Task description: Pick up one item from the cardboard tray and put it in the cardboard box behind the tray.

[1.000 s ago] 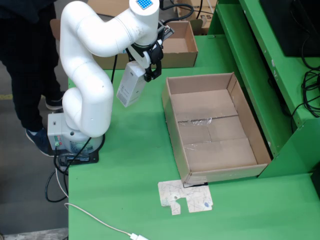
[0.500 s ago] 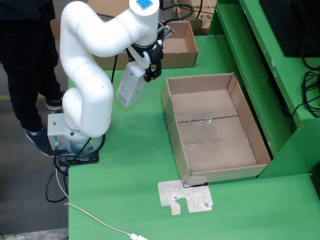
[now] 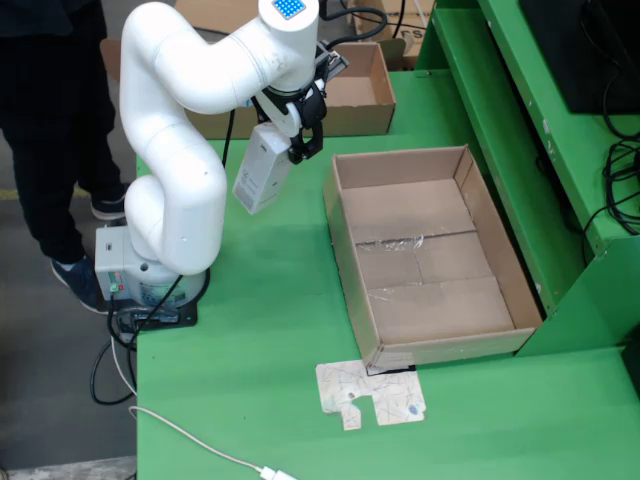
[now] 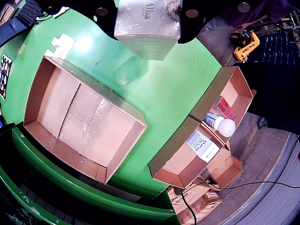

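In the fixed view, the white arm [image 3: 180, 150] stands at the left of the green table [image 3: 270, 330]. Its gripper [image 3: 296, 128] hangs in the air, above the table, between the two cardboard containers. The jaws are closed on the upper end of a white carton [image 3: 262, 168], which hangs tilted below them and touches nothing else. To the right of the carton lies the large cardboard tray [image 3: 430, 255]; its floor looks bare in this view. Behind the gripper, further from the camera, stands the smaller cardboard box [image 3: 352, 92]; the arm hides most of it. A flattened printed card [image 3: 372, 394] lies on the table near the front corner of the tray. A person in dark clothes [image 3: 50, 130] stands at the left edge.

In the gripper view, the white carton [image 4: 147, 26] fills the top of the picture, with printed letters on its side. The fingers themselves are not clear here. Below it is green table, so the carton is over neither container. The tray [image 4: 79, 117] is at the left, and the box [image 4: 206, 136] is at the right. Inside the box I see a white bottle [image 4: 220, 124] and a small red packet [image 4: 226, 108].

I judge that the picking is done and the carrying step is in hand. The next move calls for bringing the carton over the opening of the box, clear of its near wall, and only then opening the jaws.
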